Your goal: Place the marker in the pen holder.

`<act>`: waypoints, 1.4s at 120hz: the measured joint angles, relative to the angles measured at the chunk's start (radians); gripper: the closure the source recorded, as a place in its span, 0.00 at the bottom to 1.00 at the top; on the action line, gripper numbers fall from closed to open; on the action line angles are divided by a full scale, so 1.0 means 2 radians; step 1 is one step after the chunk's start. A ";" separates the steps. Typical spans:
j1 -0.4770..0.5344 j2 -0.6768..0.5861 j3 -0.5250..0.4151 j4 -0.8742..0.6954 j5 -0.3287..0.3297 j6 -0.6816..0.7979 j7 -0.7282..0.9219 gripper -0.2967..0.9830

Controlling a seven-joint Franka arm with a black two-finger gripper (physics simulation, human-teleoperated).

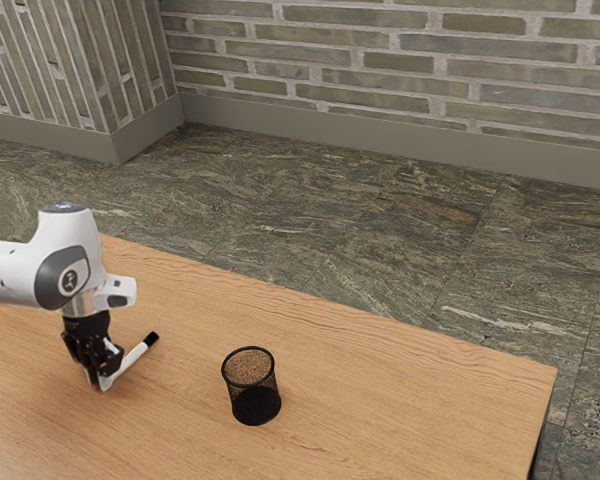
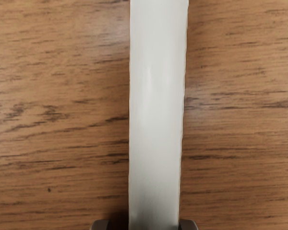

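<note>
My gripper (image 1: pixel 100 382) points down at the table towards the exterior view's left, low around the near end of the white marker (image 1: pixel 131 362). The marker slants away from it and ends in a black cap. In the wrist view the marker's white body (image 2: pixel 157 110) runs down between the fingertips of my gripper (image 2: pixel 144 225); one side meets a fingertip, while a narrow dark gap separates the other side from the second one. The fingers stand open. A black mesh pen holder (image 1: pixel 252 386) is upright, apart from the marker, towards the exterior view's right.
The wooden table (image 1: pixel 410 400) extends past the pen holder to an edge at the exterior view's right. Its far edge borders a dark stone floor (image 1: pixel 380 250), with a brick wall (image 1: pixel 400 60) behind.
</note>
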 joint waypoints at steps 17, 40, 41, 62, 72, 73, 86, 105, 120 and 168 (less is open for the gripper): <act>0.000 0.011 0.001 0.010 -0.002 0.000 0.002 0.70; 0.003 0.014 0.001 0.012 -0.001 0.001 0.003 0.75; 0.003 0.014 0.001 0.012 -0.001 0.001 0.003 0.75; -0.009 0.007 0.000 0.047 0.002 -0.022 0.000 0.80; -0.028 -0.017 0.000 0.058 0.003 -0.046 -0.002 0.81; -0.030 -0.021 0.000 0.058 0.003 -0.049 -0.003 0.81; -0.068 -0.088 -0.002 0.059 0.006 -0.084 -0.007 0.81; -0.135 -0.169 -0.045 0.054 0.010 -0.138 -0.020 0.82; -0.141 -0.194 -0.089 0.049 0.004 -0.165 -0.033 0.82; -0.171 -0.168 -0.112 0.069 -0.013 -0.191 -0.065 0.82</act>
